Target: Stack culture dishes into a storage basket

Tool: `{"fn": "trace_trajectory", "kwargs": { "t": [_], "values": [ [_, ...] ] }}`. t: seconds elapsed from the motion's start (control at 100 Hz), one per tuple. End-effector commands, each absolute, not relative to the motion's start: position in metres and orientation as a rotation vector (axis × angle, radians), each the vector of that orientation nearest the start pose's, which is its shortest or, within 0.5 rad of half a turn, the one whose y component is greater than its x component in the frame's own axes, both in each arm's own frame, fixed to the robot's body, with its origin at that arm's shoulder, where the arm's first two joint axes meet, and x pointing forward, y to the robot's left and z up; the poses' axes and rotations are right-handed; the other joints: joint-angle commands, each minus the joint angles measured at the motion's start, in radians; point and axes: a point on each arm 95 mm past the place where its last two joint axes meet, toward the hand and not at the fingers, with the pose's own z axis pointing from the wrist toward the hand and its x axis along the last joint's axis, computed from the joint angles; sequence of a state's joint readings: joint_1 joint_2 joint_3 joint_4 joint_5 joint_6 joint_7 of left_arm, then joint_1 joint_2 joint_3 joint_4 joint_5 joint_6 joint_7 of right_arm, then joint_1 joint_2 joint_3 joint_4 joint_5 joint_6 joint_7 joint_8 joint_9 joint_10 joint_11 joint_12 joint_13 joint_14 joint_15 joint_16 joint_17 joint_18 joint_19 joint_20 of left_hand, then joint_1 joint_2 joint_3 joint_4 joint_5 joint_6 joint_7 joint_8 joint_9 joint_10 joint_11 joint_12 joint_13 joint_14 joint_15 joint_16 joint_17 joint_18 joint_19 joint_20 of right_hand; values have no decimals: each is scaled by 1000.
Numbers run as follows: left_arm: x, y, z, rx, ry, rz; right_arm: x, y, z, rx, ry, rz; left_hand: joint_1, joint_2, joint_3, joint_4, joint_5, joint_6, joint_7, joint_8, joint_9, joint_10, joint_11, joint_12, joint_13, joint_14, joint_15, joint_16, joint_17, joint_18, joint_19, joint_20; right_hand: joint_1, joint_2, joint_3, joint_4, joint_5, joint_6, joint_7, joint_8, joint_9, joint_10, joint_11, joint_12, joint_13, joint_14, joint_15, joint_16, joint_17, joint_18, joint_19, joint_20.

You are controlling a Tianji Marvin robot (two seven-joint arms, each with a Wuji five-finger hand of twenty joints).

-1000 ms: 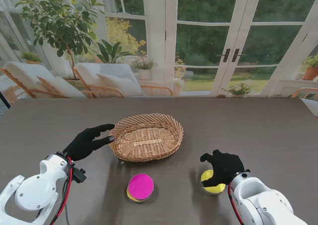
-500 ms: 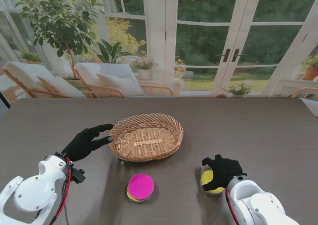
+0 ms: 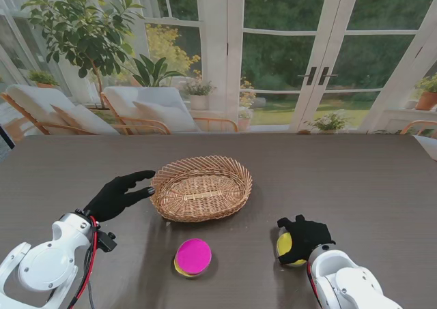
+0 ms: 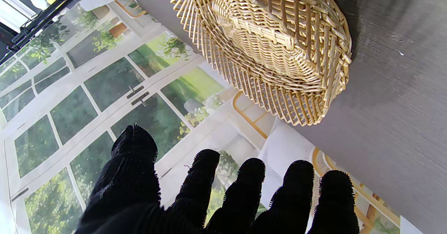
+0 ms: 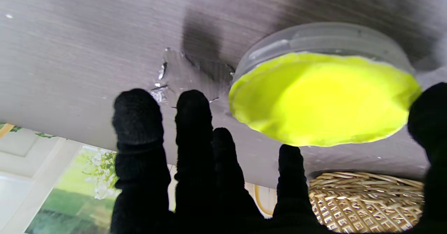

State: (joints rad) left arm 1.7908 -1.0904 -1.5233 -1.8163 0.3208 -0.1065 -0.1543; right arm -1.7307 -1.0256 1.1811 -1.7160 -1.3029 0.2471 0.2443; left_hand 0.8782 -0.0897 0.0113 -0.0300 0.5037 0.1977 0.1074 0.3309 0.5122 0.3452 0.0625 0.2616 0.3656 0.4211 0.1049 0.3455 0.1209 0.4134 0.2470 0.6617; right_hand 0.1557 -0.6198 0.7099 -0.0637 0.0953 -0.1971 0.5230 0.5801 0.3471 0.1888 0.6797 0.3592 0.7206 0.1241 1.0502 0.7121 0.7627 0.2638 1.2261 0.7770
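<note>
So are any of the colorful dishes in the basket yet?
Not yet. The basket holds nothing. The right hand is over the yellow dish, fingers spread around it but not clearly gripping; it sits on the table. The pink dish waits nearer to me. The left hand is open beside the basket. Both dishes remain.

You are looking at a picture of a sunroom in a home, not a real one. Behind the dark wooden tabletop (image 3: pixel 355 179) a printed backdrop shows tall white glass doors (image 3: pixel 314 56) with green trees and grass outside, soft lounge chairs (image 3: pixel 147 108) with pale cushions, and leafy plants in pots (image 3: pixel 82 29). A woven basket (image 3: pixel 201 186) sits on the tabletop, the sort you would find in a house.
</note>
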Motion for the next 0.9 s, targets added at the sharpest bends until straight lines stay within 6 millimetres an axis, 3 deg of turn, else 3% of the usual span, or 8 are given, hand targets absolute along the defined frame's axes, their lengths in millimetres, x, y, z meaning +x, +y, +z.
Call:
{"fn": "trace_trajectory", "kwargs": {
  "t": [0.0, 0.07, 0.09, 0.11, 0.32, 0.66, 0.75, 0.89],
  "values": [
    [361, 58, -281, -1780, 1123, -1931, 341, -19, -377, 1221, 1735, 883, 19, 41, -24, 24, 7, -3, -12, -4, 1, 3, -5, 10, 9, 16, -8, 12, 0, 11, -26, 12, 56, -54, 102, 49, -34, 17, -8, 30, -26, 47, 26, 20, 36, -6, 27, 8, -367, -14, 54, 49],
    [361, 58, -281, -1781, 1126, -1931, 341, -20, -378, 1230, 1729, 879, 19, 42, -24, 24, 6, -5, -12, -5, 2, 2, -5, 10, 9, 17, -8, 12, 0, 11, -26, 12, 64, -59, 105, 52, -35, 17, -9, 49, -19, 46, 35, 23, 42, -6, 29, 7, -363, -13, 58, 49],
    [361, 58, -281, -1781, 1127, -1931, 341, -20, -379, 1230, 1727, 878, 19, 42, -24, 24, 7, -5, -12, -4, 1, 3, -5, 10, 9, 17, -8, 12, 0, 12, -26, 12, 68, -61, 105, 54, -28, 17, -39, 114, -17, 45, 39, 22, 43, -4, 32, 4, -362, -12, 62, 42],
    [361, 58, -281, -1781, 1127, -1931, 341, -20, -379, 1230, 1726, 875, 19, 42, -24, 23, 5, -6, -13, -5, 2, 3, -5, 10, 10, 18, -8, 12, 0, 11, -26, 12, 70, -62, 106, 55, -26, 17, -46, 131, -13, 45, 42, 22, 46, -5, 33, 3, -361, -12, 63, 41],
    [362, 57, -282, -1783, 1130, -1931, 339, -22, -385, 1249, 1713, 871, 18, 42, -24, 23, 7, -6, -12, -4, 2, 3, -5, 10, 8, 16, -8, 11, 0, 11, -26, 12, 89, -72, 109, 56, -21, 18, -18, 161, 27, 34, 72, 35, 76, -2, 38, 2, -339, -6, 70, 39],
    [362, 56, -282, -1786, 1134, -1929, 339, -21, -392, 1269, 1711, 880, 18, 43, -24, 24, 12, -4, -10, -4, 3, 2, -4, 10, 9, 17, -8, 12, -1, 10, -26, 12, 153, -100, 100, 55, -9, 16, 64, 168, 117, 17, 101, 44, 171, -34, 67, 2, -265, -6, 104, 30],
    [362, 56, -282, -1786, 1134, -1929, 339, -22, -394, 1276, 1716, 874, 19, 42, -24, 24, 13, -4, -10, -4, 3, 2, -5, 10, 10, 17, -7, 12, -1, 10, -26, 12, 183, -114, 92, 63, -15, 17, 117, 118, 144, 11, 104, 47, 189, -42, 74, -6, -251, -7, 120, 11],
    [362, 57, -282, -1786, 1133, -1929, 338, -22, -399, 1279, 1715, 873, 19, 42, -24, 24, 12, -3, -11, -4, 2, 2, -5, 10, 10, 17, -8, 12, -1, 11, -26, 12, 213, -134, 95, 64, -7, 15, 144, 114, 176, 8, 109, 47, 225, -57, 81, -7, -227, -8, 127, 8]
  ]
}}
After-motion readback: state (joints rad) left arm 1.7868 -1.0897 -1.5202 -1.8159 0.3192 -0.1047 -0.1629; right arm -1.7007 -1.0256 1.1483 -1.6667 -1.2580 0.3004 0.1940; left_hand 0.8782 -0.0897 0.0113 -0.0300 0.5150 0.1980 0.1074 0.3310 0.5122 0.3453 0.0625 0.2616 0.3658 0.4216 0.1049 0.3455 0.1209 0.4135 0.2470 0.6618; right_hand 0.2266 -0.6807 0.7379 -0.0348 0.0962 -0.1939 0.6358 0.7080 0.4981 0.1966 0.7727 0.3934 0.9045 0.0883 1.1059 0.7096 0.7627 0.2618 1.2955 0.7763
